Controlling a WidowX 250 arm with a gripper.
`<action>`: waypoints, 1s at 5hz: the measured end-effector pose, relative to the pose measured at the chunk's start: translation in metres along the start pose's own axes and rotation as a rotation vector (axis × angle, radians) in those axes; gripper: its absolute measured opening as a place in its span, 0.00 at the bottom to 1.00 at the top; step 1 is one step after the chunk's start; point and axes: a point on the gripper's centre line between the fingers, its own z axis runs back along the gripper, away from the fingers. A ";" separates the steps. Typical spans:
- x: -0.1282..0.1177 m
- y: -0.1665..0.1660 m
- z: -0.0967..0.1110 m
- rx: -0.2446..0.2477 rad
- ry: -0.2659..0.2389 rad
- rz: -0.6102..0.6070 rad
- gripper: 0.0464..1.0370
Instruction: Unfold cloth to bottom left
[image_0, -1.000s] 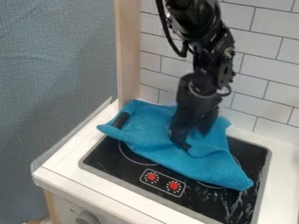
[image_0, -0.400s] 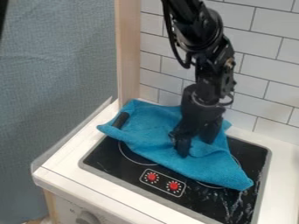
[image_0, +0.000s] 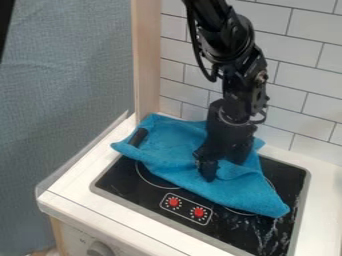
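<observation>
The gripper (image_0: 223, 166) points down onto the middle-right part of the blue cloth (image_0: 175, 160), over the stove. Its two fingers stand apart, low at the cloth's surface near a raised fold. The cloth lies rumpled across the back and centre of the black cooktop, one corner stretching to the lower right and another up to the left back. What lies directly behind the gripper is hidden.
A black handle-like piece (image_0: 138, 137) lies at the cloth's left edge. Around the cooktop (image_0: 127, 182) runs a white counter (image_0: 87, 172), with two red knobs (image_0: 186, 208) at the cooktop's front. A wooden post (image_0: 147, 60) and tiled wall (image_0: 304, 85) stand behind.
Over the last second the gripper has shifted a little and turned over the same part of the cloth, with its fingers now seen farther apart. The cloth shows no clear movement.
</observation>
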 end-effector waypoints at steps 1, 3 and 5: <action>-0.001 0.004 -0.001 -0.012 -0.001 -0.010 0.61; -0.001 0.008 0.004 -0.029 -0.002 0.015 0.14; -0.001 0.009 0.012 -0.049 0.003 0.028 0.01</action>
